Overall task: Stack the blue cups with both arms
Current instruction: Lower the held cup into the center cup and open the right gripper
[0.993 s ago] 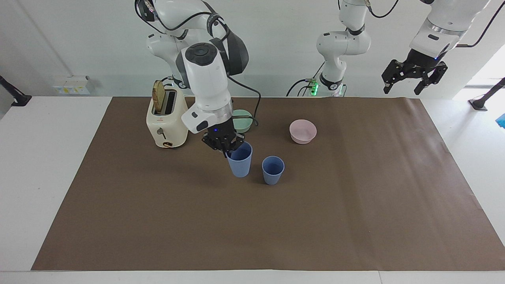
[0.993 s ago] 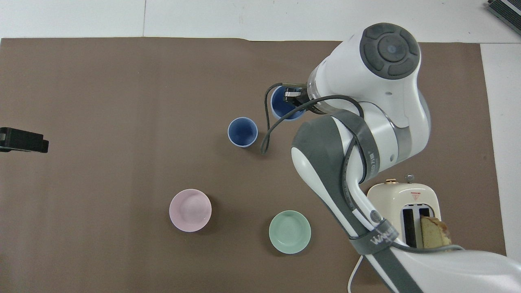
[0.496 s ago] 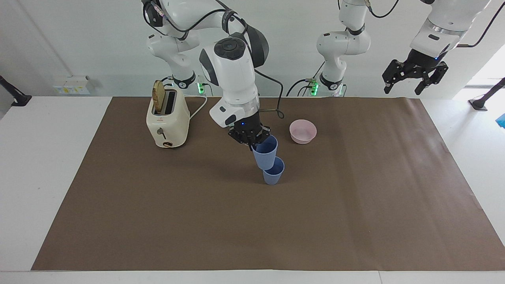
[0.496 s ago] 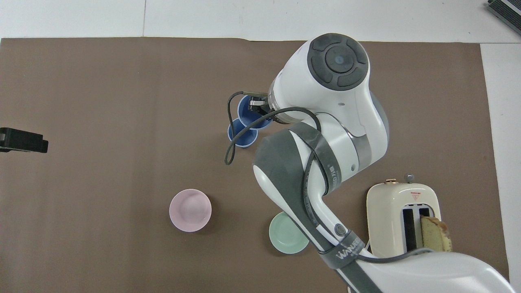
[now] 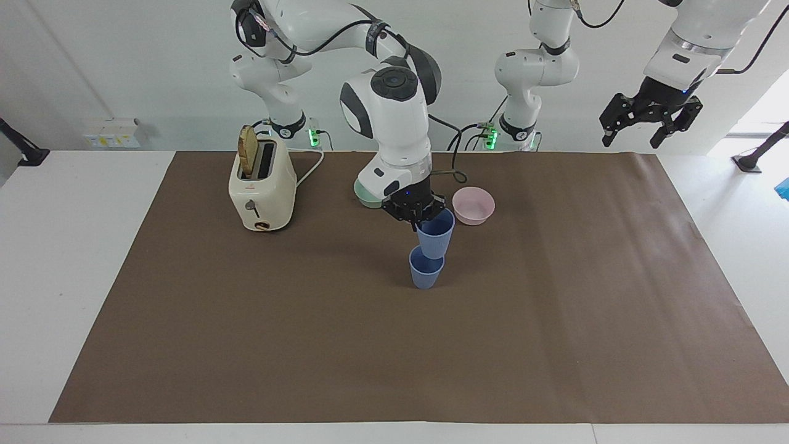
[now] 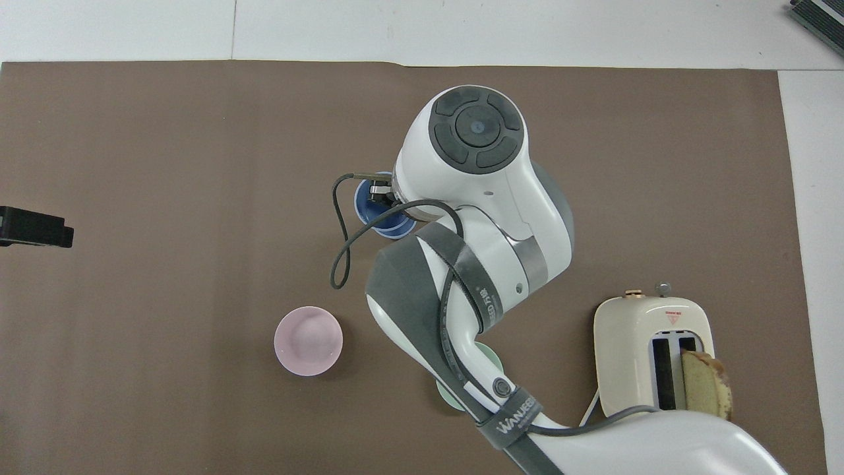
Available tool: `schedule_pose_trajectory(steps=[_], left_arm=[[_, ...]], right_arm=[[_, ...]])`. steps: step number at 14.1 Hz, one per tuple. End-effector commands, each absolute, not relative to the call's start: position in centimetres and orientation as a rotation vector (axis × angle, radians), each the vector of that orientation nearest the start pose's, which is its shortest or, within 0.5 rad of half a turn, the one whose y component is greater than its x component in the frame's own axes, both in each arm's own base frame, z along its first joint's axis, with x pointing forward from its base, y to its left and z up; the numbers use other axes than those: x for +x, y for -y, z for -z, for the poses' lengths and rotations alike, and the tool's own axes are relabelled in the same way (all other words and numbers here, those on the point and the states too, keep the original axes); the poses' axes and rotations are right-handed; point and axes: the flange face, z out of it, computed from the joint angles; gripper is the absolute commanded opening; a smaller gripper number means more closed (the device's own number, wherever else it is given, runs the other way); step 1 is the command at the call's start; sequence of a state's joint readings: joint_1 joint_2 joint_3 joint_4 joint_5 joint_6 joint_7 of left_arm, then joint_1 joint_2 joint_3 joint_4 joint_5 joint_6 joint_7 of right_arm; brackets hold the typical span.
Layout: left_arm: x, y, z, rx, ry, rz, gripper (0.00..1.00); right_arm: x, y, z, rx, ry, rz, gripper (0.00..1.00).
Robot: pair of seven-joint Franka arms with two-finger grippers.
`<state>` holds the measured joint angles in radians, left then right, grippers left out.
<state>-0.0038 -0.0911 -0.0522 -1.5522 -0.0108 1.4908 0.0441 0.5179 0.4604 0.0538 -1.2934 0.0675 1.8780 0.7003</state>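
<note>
Within a second our right gripper [image 5: 416, 217], jaws clamped on one blue cup [image 5: 436, 237], carries it over the other cup [image 5: 425, 274]; lowering remains; the left gripper [image 5: 650, 117] waits, jaws spread, empty.

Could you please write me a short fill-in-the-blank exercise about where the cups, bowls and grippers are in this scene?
1. The right gripper is shut on the rim of a matte periwinkle-blue tapered cup, held over a second identical ____ standing on the brown mat.
2. The left gripper waits raised at the left arm's end of the table, holding ____.
3. The cream toaster holds a slice of ____.
4. The round pink bowl lies ____ to the robots than the standing cup.

Missing words: cup; nothing; bread; nearer
</note>
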Motion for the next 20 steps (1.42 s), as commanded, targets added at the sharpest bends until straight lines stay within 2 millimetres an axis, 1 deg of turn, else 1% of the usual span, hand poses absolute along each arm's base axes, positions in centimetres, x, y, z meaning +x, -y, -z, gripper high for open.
schedule_pose_trajectory(steps=[1, 6, 7, 9, 11, 12, 13, 15, 16, 20], left_arm=[[51.1, 2.8, -67.9, -3.152, -0.163, 0.034, 1.0], [51.1, 2.7, -67.9, -3.153, -0.158, 0.034, 1.0], [51.1, 2.8, -67.9, -3.152, -0.161, 0.034, 1.0], [51.1, 2.7, -67.9, -3.152, -0.161, 0.034, 1.0], [51.1, 2.7, -67.9, -3.153, -0.158, 0.034, 1.0], [51.1, 2.7, -67.9, -3.152, -0.161, 0.034, 1.0], [51.1, 2.8, -67.9, -3.152, -0.161, 0.034, 1.0], [51.1, 2.7, -67.9, -3.153, -0.158, 0.034, 1.0], [51.1, 2.8, -67.9, -3.152, -0.163, 0.034, 1.0], [51.1, 2.7, -67.9, -3.152, -0.161, 0.034, 1.0]], right_arm=[[60.2, -37.8, -49.3, -2.976, -0.267, 0.043, 0.0], [60.9, -36.8, -49.1, -2.979, -0.288, 0.053, 0.0], [60.8, -36.9, -49.0, -2.981, -0.286, 0.054, 0.0], [60.8, -36.9, -48.1, -2.988, -0.288, 0.039, 0.0], [60.7, -36.9, -48.2, -2.986, -0.286, 0.04, 0.0], [60.7, -37.0, -47.9, -2.991, -0.281, 0.033, 0.0], [60.6, -37.4, -47.0, -3.002, -0.275, 0.022, 0.0], [61.0, -37.4, -45.9, -3.013, -0.273, 0.025, 0.0], [61.2, -37.6, -45.9, -3.001, -0.274, 0.046, 0.0], [61.1, -37.6, -45.3, -3.005, -0.273, 0.039, 0.0]])
